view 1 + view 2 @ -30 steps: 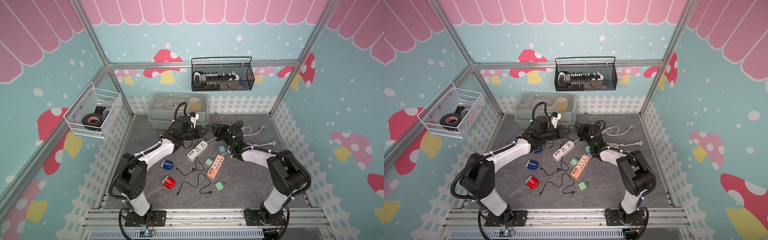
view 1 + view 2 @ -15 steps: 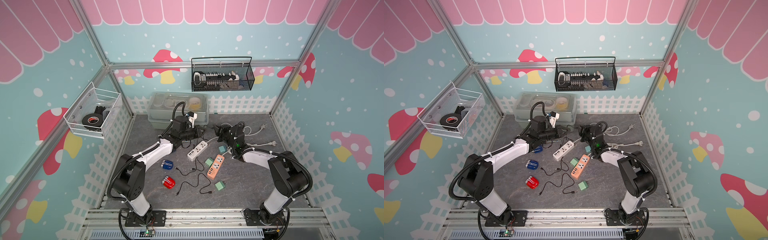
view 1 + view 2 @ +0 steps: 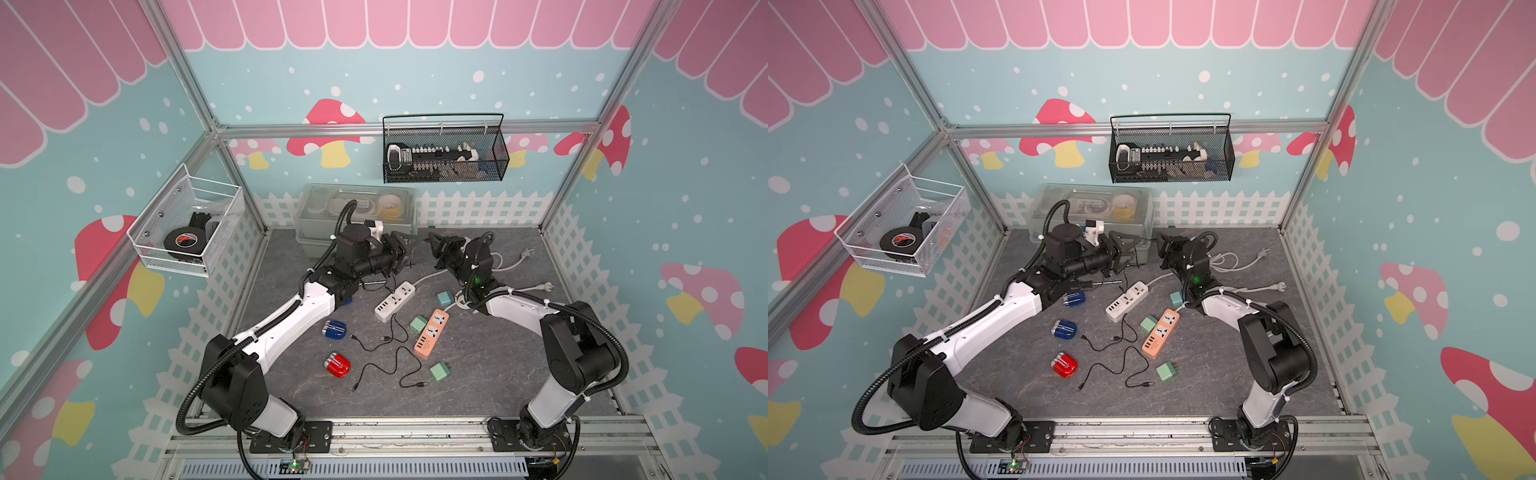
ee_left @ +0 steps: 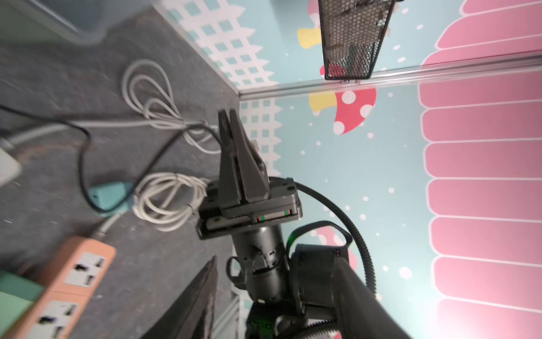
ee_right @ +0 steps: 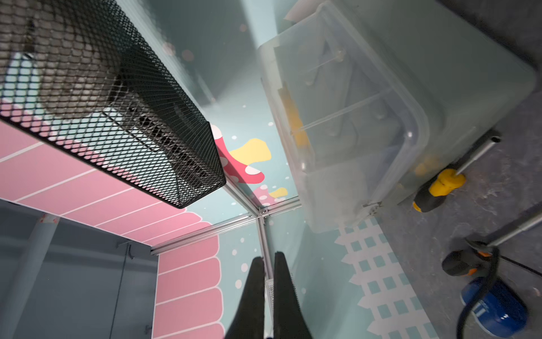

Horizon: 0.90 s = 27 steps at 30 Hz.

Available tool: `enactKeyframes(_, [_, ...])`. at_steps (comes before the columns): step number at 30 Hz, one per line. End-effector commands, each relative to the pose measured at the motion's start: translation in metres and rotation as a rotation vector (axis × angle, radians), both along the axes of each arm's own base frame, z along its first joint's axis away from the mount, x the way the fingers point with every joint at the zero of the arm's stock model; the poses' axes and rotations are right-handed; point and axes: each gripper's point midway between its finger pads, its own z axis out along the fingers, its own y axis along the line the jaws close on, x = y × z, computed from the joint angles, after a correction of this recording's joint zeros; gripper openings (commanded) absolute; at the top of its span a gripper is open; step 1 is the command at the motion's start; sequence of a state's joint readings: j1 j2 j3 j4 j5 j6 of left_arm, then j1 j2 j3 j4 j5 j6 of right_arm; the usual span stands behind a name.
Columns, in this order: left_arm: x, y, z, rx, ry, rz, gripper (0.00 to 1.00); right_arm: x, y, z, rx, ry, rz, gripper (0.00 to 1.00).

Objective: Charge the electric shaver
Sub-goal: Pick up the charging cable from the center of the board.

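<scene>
Two blue electric shavers [image 3: 334,329] [image 3: 1074,298] and a red one [image 3: 337,365] lie on the grey floor. One blue shaver [image 5: 495,305] has a black cable looped on it. Loose black cables [image 3: 386,353] lie near the white power strip [image 3: 395,300] and the orange strip [image 3: 431,333]. My left gripper [image 3: 406,245] [image 3: 1127,243] hovers open at the back, holding nothing; both fingers show. Facing it, my right gripper [image 3: 434,243] [image 4: 228,113] [image 5: 267,258] is shut. A black cable [image 4: 85,152] runs up to its fingers; whether it is pinched is unclear.
Green adapters [image 3: 418,323] [image 3: 439,371] and a teal one [image 3: 444,297] sit by the strips. A clear plastic box [image 3: 357,216] stands at the back with screwdrivers [image 5: 437,187] beside it. White cords [image 3: 511,264] coil back right. A black mesh basket [image 3: 444,153] hangs above.
The left gripper's jaws have opened from shut. The right gripper's jaws have closed. Both grippers have shifted slightly up and toward the back.
</scene>
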<state>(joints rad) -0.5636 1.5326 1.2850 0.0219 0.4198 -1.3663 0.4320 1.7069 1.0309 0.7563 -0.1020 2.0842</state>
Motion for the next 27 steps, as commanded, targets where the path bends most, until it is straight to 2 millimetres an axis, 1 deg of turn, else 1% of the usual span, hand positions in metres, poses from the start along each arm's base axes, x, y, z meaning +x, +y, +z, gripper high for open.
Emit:
enactKeyframes(1, [0.007, -0.017, -0.006, -0.1, 0.14, 0.015, 0.56, -0.001, 0.007, 0.014, 0.2, 0.096, 0.043, 0.0])
enactKeyframes(3, [0.023, -0.019, -0.005, -0.138, 0.125, 0.039, 0.54, -0.006, 0.01, 0.016, 0.186, 0.108, 0.068, 0.0])
enactKeyframes(6, [0.044, -0.014, -0.002, -0.117, 0.073, 0.054, 0.51, -0.016, 0.011, 0.016, 0.163, 0.128, 0.093, 0.0])
enactKeyframes(8, [0.055, -0.009, 0.002, -0.111, 0.038, 0.067, 0.46, -0.022, 0.009, 0.014, 0.151, 0.141, 0.096, 0.0])
enactKeyframes(10, [0.06, -0.008, 0.0, -0.095, 0.033, 0.061, 0.44, -0.025, 0.005, 0.014, 0.148, 0.136, 0.085, 0.0])
enactKeyframes(15, [0.059, -0.017, -0.015, -0.085, 0.049, 0.009, 0.38, -0.026, 0.008, 0.015, 0.144, 0.142, 0.105, 0.0])
enactKeyframes(21, [0.051, -0.028, -0.016, -0.088, 0.044, -0.037, 0.35, -0.022, 0.007, 0.009, 0.145, 0.154, 0.095, 0.0])
enactKeyframes(24, [0.05, -0.025, -0.024, -0.072, 0.059, -0.033, 0.29, -0.019, 0.008, 0.01, 0.147, 0.148, 0.097, 0.0])
enactKeyframes(27, [0.051, -0.018, -0.033, -0.052, 0.07, -0.012, 0.28, -0.018, 0.011, 0.015, 0.15, 0.14, 0.112, 0.0])
